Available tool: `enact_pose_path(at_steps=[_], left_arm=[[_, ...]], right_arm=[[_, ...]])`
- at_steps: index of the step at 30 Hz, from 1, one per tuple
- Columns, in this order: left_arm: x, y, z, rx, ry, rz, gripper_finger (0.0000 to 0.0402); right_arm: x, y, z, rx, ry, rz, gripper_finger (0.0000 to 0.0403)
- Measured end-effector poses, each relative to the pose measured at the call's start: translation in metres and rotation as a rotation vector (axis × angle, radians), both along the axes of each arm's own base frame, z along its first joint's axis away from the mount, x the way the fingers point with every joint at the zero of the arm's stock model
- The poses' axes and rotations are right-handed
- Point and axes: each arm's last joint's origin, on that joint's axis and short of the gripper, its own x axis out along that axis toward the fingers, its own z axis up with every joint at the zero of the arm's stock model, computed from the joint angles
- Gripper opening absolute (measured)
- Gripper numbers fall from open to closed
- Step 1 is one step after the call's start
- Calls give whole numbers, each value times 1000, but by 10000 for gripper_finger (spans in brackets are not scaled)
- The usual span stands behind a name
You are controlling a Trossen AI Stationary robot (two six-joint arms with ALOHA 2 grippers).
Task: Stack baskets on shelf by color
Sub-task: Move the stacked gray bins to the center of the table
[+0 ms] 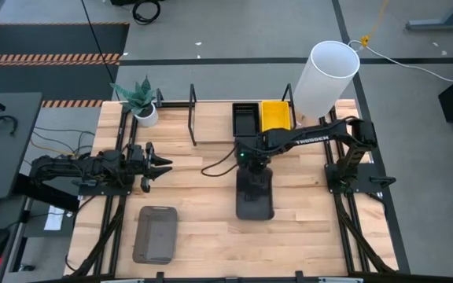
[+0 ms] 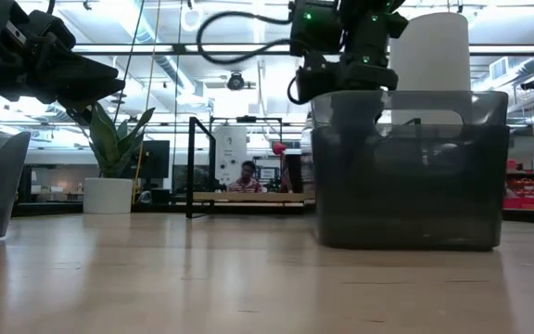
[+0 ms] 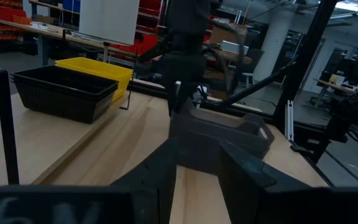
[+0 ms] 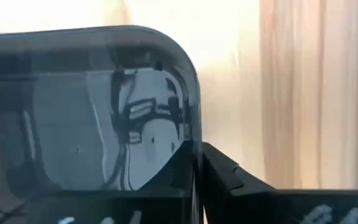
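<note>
potted plant (image 1: pixel 142 99), white cylinder (image 1: pixel 325 77), seated person (image 2: pixel 246 176)

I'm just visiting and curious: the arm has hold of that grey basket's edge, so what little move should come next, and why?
Probably a short slide across the table. The right gripper pinches the wall of the grey basket, which rests on the table. The shelf, with the black basket and yellow basket, lies beyond. The left gripper waits open.

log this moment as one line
right gripper: shut on grey basket rim, mid-table | left gripper: open, idle | black basket, yellow basket on shelf
</note>
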Motion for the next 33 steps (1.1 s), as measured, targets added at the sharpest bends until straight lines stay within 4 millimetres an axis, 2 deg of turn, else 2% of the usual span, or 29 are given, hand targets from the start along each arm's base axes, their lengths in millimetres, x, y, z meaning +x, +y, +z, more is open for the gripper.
enact_pose_path(at_steps=[6, 13, 19, 26, 33], left_arm=[[0, 0, 0, 0, 1, 0, 117], [0, 0, 0, 0, 0, 0, 117], [0, 0, 0, 0, 0, 0, 117], [0, 0, 0, 0, 0, 0, 117], [0, 0, 0, 0, 0, 0, 117]], right_arm=[[10, 19, 3, 11, -98, 87, 14], [20, 39, 8, 61, -217, 58, 13], [21, 52, 8, 93, -231, 29, 17], [21, 54, 8, 112, -225, -13, 28], [21, 47, 8, 111, -222, -34, 74]])
